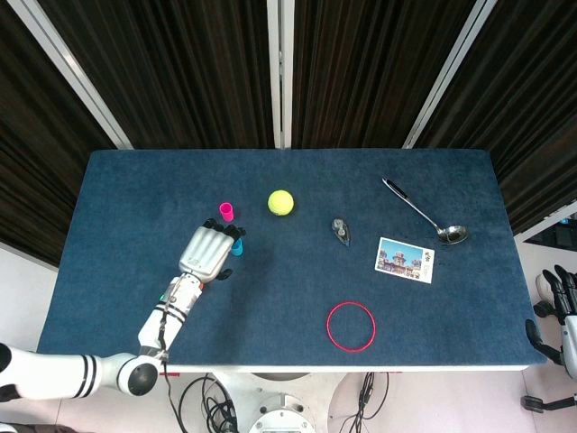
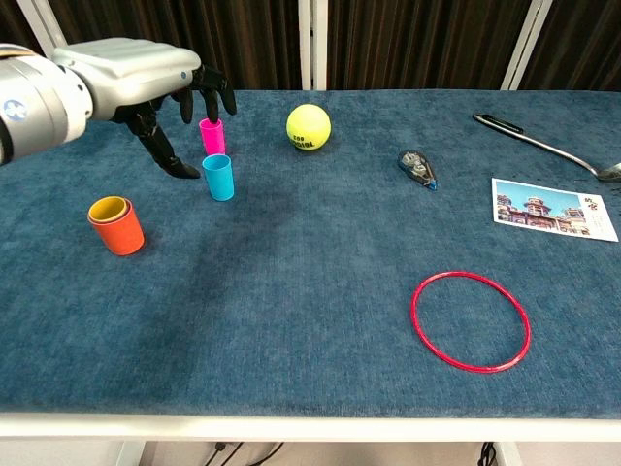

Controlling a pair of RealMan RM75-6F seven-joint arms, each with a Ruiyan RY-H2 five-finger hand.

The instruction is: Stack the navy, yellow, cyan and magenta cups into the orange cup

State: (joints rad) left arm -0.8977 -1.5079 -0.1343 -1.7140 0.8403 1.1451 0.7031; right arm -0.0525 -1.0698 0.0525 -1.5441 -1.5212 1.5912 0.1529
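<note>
Step in hand, as we judge it: pickup of the cyan cup [image 2: 218, 177]. The orange cup [image 2: 117, 229] stands upright near the table's [image 2: 310, 330] left edge with the yellow cup [image 2: 109, 207] nested inside it; we see no navy cup on the cloth and take it to be hidden lower in that stack, though we cannot confirm this. Our left hand [image 2: 160, 87] hovers empty above the cyan cup, fingers spread and pointing down, one fingertip just beside the cup's left wall — not yet closed on anything. The magenta cup [image 2: 211, 136] stands upright just behind the cyan one, close to the fingers as well. Our right hand [image 1: 561, 305] shows only at the far edge of the head view, off the table, and we cannot tell how its fingers lie. The next move calls for lowering the left hand around the cyan cup alone, closing on its wall without tipping the magenta cup behind it — then carrying it left to the stack.
</note>
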